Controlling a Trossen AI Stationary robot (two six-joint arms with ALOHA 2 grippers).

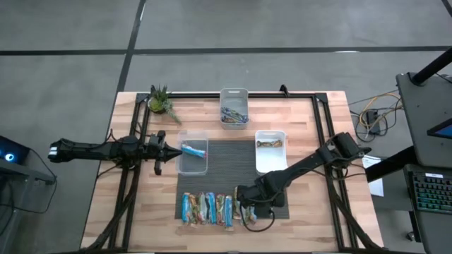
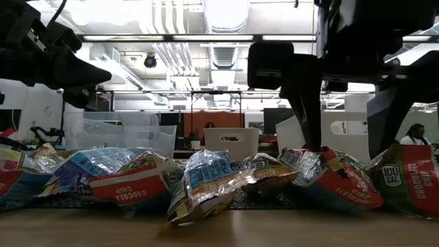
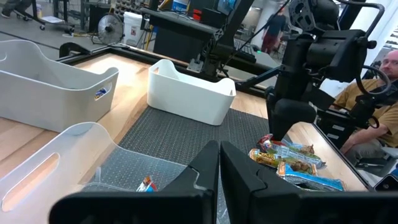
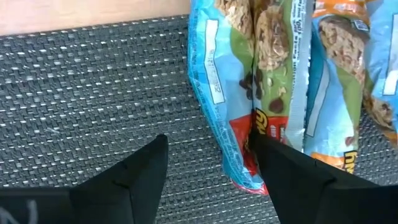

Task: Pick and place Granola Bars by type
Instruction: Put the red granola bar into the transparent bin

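Several granola bars (image 1: 208,209) in blue, green and red wrappers lie side by side in a row on the dark mat (image 1: 229,166) near the table's front edge. My right gripper (image 1: 245,204) points down over the row's right end, open. In the right wrist view it (image 4: 210,142) straddles the left part of one blue, green and red bar (image 4: 224,81). My left gripper (image 1: 164,149) hangs shut at the left, beside a clear bin (image 1: 193,152) that holds one blue bar (image 1: 194,149). My right gripper comes from above with its fingers apart. One fingertip (image 4: 146,162) is over the bare mat beside the bar. The other fingertip (image 4: 267,149) overlaps the seam between that bar and its neighbour (image 4: 336,74). I cannot tell whether it touches the wrapper.
A white bin (image 1: 270,161) with one brownish bar stands on the mat's far right corner. Another bin (image 1: 234,107) with several bars stands at the far edge. A small plant (image 1: 161,101) is at the far left. Black frame rails run along both table sides. A seated person (image 3: 373,93) shows beyond the table.
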